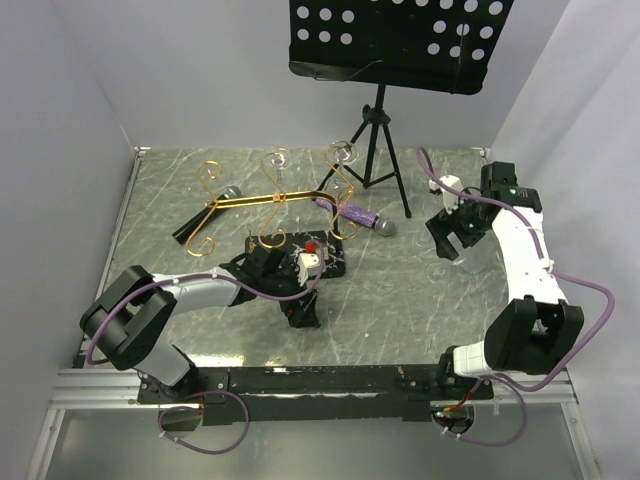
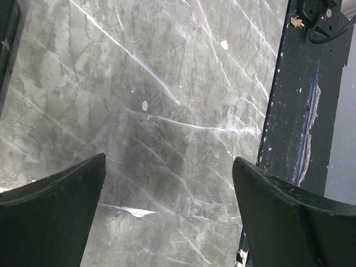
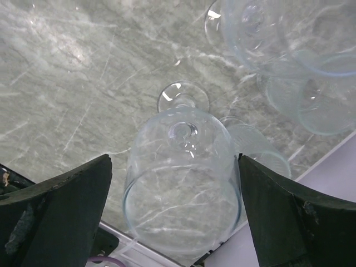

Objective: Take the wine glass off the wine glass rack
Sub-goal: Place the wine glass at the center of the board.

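The gold wine glass rack (image 1: 272, 200) stands mid-table, with clear glasses hanging on its arms at the back (image 1: 343, 152). A wine glass (image 3: 182, 189) stands upright on the table at the right edge, and my right gripper (image 3: 173, 161) is open around its bowl. There is a gap on the left side, and the right finger (image 3: 289, 217) is close against the glass. From above, that gripper (image 1: 452, 240) hovers over the faint glass (image 1: 478, 258). My left gripper (image 2: 169, 167) is open over bare marble, near the rack's base (image 1: 303, 310).
More clear glasses (image 3: 289, 50) stand just beyond the one between my right fingers. A black music stand (image 1: 400, 40) on a tripod (image 1: 375, 150) is at the back. A black microphone (image 1: 205, 215) and a purple one (image 1: 360, 217) lie by the rack. The table's right edge (image 3: 328, 167) is close.
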Controlling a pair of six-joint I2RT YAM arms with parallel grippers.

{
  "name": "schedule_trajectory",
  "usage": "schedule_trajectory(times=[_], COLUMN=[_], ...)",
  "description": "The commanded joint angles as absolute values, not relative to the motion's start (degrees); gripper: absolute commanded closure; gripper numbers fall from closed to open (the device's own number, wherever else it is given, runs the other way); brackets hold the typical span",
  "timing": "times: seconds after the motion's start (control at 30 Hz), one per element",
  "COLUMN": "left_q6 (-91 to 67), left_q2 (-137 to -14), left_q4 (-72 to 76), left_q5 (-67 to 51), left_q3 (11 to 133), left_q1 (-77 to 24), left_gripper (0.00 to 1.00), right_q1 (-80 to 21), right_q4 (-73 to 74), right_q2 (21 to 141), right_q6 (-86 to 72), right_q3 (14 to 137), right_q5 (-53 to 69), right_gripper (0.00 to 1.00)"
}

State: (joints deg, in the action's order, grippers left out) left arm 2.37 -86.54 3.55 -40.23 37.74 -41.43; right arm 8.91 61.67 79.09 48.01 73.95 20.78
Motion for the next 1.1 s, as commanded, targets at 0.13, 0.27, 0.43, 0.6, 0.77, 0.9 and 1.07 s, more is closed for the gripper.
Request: schedule_trajectory(times=[0.13, 0.27, 0.43, 0.6, 0.77, 0.9, 1.07], left_q6=[6.15, 10.71, 18.80, 22.32, 23.29, 23.47, 18.55], left_q2=[-87.10, -86.57, -85.08, -83.15, -85.86, -82.63, -82.00], left_q4=[3.52, 0.71, -5.79, -8.52, -15.72, -16.71, -17.83], left_q5=[-42.28, -42.80, -42.81, -42.45, -43.24, -39.66, -30.95], left_q3=[39.90, 41.74, 44.38, 44.12, 46.84, 44.31, 45.26], left_q1=[-41.22, -41.31, -41.22, -41.31, -41.31, -40.87, -40.26], left_gripper=[0.01, 0.02, 0.02, 0.02, 0.02, 0.03, 0.02], right_q1=[9.23, 9.23, 9.23, 9.23, 9.14, 9.14, 9.05], right_q4=[65.04, 65.65, 65.04, 64.60, 65.13, 65.48, 65.48], right_q2=[72.69, 70.49, 68.03, 67.94, 68.99, 69.17, 69.26], right_q6=[44.83, 43.33, 42.89, 42.10, 41.13, 41.13, 40.78], right_q3=[79.89, 79.98, 78.84, 79.27, 81.38, 82.79, 83.23], right_q5=[24.43, 25.93, 26.72, 27.77, 29.44, 30.06, 30.67], right_gripper=[0.00, 0.00, 0.00, 0.00, 0.00, 0.00, 0.00])
